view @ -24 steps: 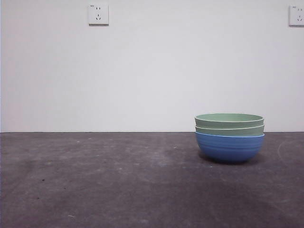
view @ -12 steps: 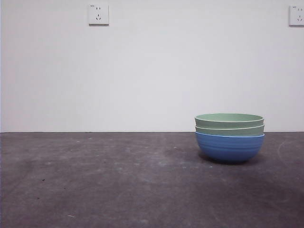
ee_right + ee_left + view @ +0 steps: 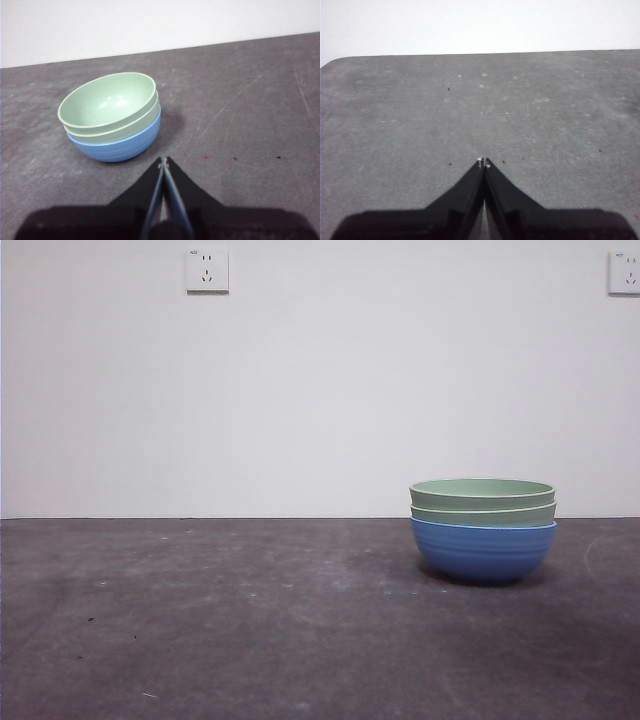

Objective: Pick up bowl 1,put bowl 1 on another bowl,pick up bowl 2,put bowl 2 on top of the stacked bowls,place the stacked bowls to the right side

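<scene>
Even, soft indoor light. Wall (image 3: pixel 320 390) bright, nearly washed out. Faint shadow under stacked bowls (image 3: pixel 483 530) on table (image 3: pixel 250 620). Wrist views slightly soft.

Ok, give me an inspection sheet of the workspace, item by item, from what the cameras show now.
Surface: dark grey table, scuffed, small specks.
Job's things: the stacked bowls, two pale green nested in the blue bowl, upright on the table's right part.
Clutter: nothing seen.
Grippers: left gripper shut, empty, over bare table; right gripper shut, empty, apart from the stack.
Cables: nothing seen.
Surroundings: white wall, two wall sockets.
</scene>
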Controlling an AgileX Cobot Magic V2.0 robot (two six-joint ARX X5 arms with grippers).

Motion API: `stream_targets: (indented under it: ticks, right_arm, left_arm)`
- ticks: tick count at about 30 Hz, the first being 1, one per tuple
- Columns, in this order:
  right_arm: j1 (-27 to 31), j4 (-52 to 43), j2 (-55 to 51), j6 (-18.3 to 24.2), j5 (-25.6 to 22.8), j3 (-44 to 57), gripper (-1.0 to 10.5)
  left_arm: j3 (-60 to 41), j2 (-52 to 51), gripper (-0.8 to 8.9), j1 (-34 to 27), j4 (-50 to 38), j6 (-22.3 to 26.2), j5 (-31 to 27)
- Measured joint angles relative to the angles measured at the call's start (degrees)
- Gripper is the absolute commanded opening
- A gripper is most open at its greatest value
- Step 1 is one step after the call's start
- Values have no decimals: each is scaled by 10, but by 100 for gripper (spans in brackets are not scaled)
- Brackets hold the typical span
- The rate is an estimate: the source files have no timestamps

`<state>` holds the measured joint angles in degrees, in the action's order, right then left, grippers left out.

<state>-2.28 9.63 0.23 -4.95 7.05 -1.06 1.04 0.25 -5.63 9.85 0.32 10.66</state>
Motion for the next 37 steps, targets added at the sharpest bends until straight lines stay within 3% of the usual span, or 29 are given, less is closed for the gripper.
stream_targets:
  ticks: [37]
  right_arm:
    - [0, 0, 0, -13, 0, 0, 3]
  left_arm:
    - [0, 0, -3, 0, 0, 0, 0]
